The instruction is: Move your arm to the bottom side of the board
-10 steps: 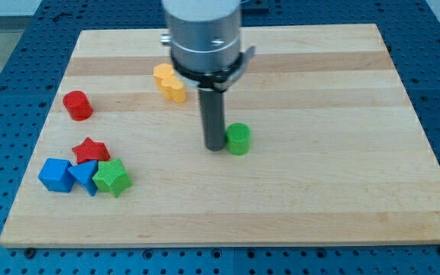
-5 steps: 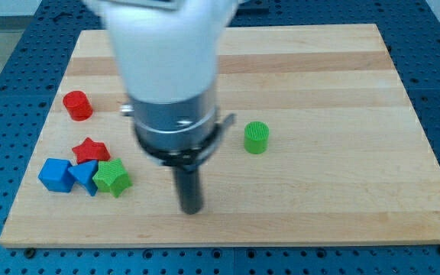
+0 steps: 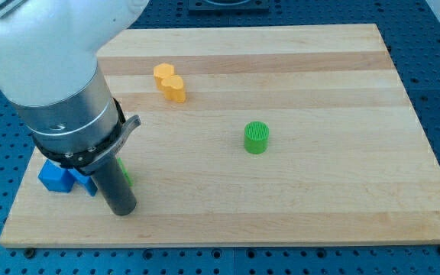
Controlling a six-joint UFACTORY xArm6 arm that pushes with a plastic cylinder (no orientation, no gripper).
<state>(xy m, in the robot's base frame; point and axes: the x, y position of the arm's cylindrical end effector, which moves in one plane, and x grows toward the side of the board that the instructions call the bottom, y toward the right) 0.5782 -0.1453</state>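
Down near the board's (image 3: 319,221) bottom edge, toward its bottom-left corner, my tip (image 3: 122,211) rests on the wood, a bare rod holding nothing. Just beside it on the view's left sit two blue blocks (image 3: 53,177), and behind it a partly hidden green block (image 3: 126,174). The green cylinder (image 3: 256,138) and yellow blocks (image 3: 169,82) stand well apart, toward the view's right and top.

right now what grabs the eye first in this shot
The big arm fills the view's left, my tip down near the board's bottom edge, beside the partly hidden blue blocks. Standing alone is the green cylinder mid-board, and two yellow blocks sit together toward the top.
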